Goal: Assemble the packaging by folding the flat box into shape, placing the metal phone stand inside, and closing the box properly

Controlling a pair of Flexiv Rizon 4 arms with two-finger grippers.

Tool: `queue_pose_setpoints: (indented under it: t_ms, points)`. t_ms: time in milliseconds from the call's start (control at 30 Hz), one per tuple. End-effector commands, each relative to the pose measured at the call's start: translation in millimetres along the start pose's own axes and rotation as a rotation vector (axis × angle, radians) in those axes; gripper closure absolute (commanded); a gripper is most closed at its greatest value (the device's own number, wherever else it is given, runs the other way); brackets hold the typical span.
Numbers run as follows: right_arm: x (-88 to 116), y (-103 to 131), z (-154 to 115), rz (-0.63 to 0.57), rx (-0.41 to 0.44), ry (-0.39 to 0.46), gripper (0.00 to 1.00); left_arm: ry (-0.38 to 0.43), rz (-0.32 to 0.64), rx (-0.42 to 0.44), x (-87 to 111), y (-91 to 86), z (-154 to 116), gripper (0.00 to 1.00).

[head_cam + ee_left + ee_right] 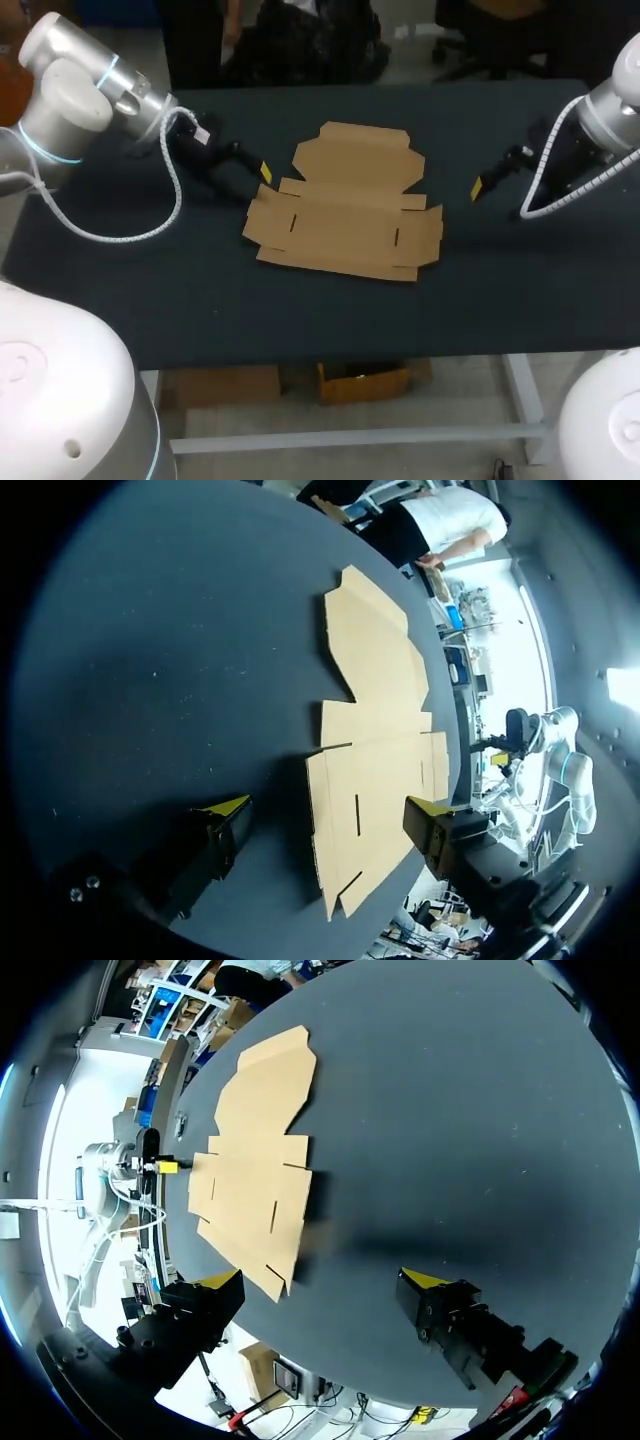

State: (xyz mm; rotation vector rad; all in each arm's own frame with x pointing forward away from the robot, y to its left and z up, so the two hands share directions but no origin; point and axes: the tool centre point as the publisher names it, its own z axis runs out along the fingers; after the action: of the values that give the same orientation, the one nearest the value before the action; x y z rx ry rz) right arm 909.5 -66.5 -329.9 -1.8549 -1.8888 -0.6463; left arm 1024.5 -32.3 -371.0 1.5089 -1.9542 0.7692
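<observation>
Nearest, along six o'clock, a bare strip of dark bench (200,300). Next, at the bench's middle, the flat box (345,220): plain brown card, unfolded, every panel lying down on the dark surface. Broad panel toward six o'clock, cut with two short slits and edged with small flaps at both ends; narrower lid panel with notched corners stretching on toward twelve o'clock. At nine o'clock of the box, about level with its middle fold, the left claw (264,172), just beside the card's corner; touching or not, impossible to tell from overhead. Seen from the left wrist: fingers (228,810) spread wide, nothing gripped, the near end of the card lying below and between them, one slit in plain sight there. At three o'clock of the box, the right claw (478,188), clear of the card, with a stretch of dark bench between. Seen from the right wrist: likewise opened wide and holding nothing, dark bench between the yellow tips, the card ahead and off beyond one finger, the left claw small on its far side. Farther back, toward ten o'clock, the left arm (70,100), silver with a pale blue ring, and a white cable (120,236) sagging from it in a loop over the bench. Toward two o'clock, the right arm (610,120), over the bench's edge there, black fittings just behind the claw.
</observation>
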Motion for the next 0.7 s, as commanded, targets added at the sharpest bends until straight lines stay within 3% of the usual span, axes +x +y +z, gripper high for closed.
queue_pose_setpoints:
  t_ms: [33, 67, 100, 133, 167, 200, 367, 433, 700]
  points:
    - [0, 0, 1, 0.001, 0.001, -0.002, 0.00, 0.005, 0.002, -0.170, -1.5, -6.0, 6, 0.00]
    - [0, 0, 1, 0.002, 0.001, -0.003, 0.00, 0.003, 0.004, -0.180, -1.3, -5.7, 7, 0.00]
    - [0, 0, 1, 0.002, 0.001, -0.003, 0.00, 0.003, 0.004, -0.185, -1.1, -5.4, 8, 0.08]
    - [0, -1, 1, 0.002, 0.001, -0.004, 0.00, -0.003, 0.000, -0.193, -1.1, -5.2, 10, 0.18]
    - [0, -1, 0, 0.002, 0.001, -0.004, 0.00, -0.004, 0.004, -0.203, -1.0, -4.8, 12, 0.38]
    - [0, -1, 0, 0.002, 0.001, -0.005, 0.00, -0.014, 0.000, -0.208, -0.9, -4.2, 13, 0.49]
    - [-1, -2, -1, 0.000, 0.001, -0.007, 0.00, -0.038, -0.006, -0.216, -1.2, -0.1, 21, 0.77]
    - [-1, -3, -1, 0.000, 0.001, -0.006, 0.00, -0.053, -0.016, -0.206, -1.2, 2.9, 22, 1.00]
    - [-3, -8, -4, 0.000, 0.002, -0.005, 0.00, -0.047, -0.033, -0.143, 3.9, 21.6, 21, 1.00]
